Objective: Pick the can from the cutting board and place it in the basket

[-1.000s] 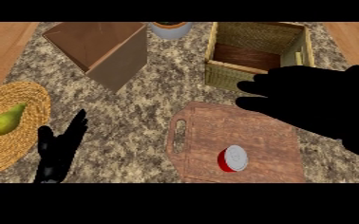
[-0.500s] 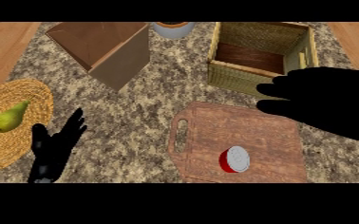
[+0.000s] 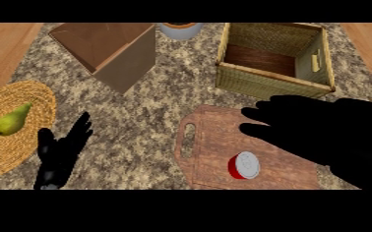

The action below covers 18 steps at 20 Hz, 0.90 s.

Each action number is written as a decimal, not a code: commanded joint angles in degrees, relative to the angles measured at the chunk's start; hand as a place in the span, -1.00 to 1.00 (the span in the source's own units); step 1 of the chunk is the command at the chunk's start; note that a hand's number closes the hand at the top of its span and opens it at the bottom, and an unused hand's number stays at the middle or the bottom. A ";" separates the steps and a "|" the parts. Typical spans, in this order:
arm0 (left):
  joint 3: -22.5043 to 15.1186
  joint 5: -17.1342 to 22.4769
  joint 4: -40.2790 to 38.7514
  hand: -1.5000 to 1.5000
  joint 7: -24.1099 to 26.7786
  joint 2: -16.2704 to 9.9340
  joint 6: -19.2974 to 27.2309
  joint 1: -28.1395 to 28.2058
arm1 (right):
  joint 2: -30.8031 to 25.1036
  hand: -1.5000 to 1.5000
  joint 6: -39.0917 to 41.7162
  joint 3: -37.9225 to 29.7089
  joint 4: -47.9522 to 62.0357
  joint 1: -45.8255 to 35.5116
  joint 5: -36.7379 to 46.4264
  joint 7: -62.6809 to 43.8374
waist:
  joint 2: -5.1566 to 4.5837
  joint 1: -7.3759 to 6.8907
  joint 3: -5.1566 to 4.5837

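Speckled stone covers the bench we look down on, with strips of pale wood along its far left and right edges. Near the lower middle lies a wooden cutting board with a slot handle at its left end. The can stands upright on the board toward its near edge, red-sided with a pale top. Our right hand hangs over the board's right part, fingers stretched out and holding nothing, just beyond the can; whether it touches the board we cannot tell, since it shows only as a dark shape. The woven basket sits beyond the board at the upper right. Our left hand rests open at the lower left, fingers up. Beside it a woven mat carries a green pear. A brown box sits at the upper left, and a small round vessel at the top edge.
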State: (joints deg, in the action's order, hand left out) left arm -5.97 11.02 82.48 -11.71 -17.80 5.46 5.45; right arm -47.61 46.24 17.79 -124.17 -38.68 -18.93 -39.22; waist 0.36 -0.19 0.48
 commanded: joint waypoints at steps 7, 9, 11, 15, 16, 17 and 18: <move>-0.31 -2.21 -4.51 0.00 -1.87 1.25 0.34 -0.07 | 9.55 -1.00 1.93 9.40 1.89 6.51 20.76 3.13 | -0.58 -0.28 -0.47; -0.17 -1.46 -3.21 0.00 -2.18 0.97 -0.63 1.72 | 11.86 -1.00 0.36 13.17 1.61 9.24 26.60 4.42 | -0.56 -0.46 -0.43; 0.22 -1.24 -1.82 0.00 -2.81 0.73 -1.18 1.76 | 11.17 -1.00 1.05 10.99 2.59 12.13 28.11 8.65 | -0.48 -0.24 -0.43; 0.30 -1.31 -3.61 0.00 -0.19 1.92 -2.10 3.28 | 13.77 -1.00 -0.98 12.76 2.43 14.39 34.09 10.86 | -0.43 -0.09 -0.47; -1.30 -3.89 -4.18 0.00 -2.23 4.30 1.47 -0.12 | 12.63 -1.00 -1.81 13.43 2.54 17.82 36.84 14.38 | -0.48 0.30 -0.42; 0.15 -2.00 -2.37 0.00 -4.04 1.50 -1.34 0.77 | 14.23 -1.00 -2.50 13.99 6.90 14.96 39.57 16.89 | -0.54 -0.32 -0.42; -0.19 -2.23 1.09 0.00 -3.41 1.98 -0.60 4.50 | 12.05 -1.00 -1.00 11.45 5.28 16.42 37.95 18.30 | -0.39 -0.26 -0.43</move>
State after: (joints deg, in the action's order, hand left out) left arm -5.57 8.85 83.70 -12.87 -16.08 5.23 5.83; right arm -35.42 45.49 29.56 -120.43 -24.39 14.81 -26.04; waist 0.30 -0.30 0.58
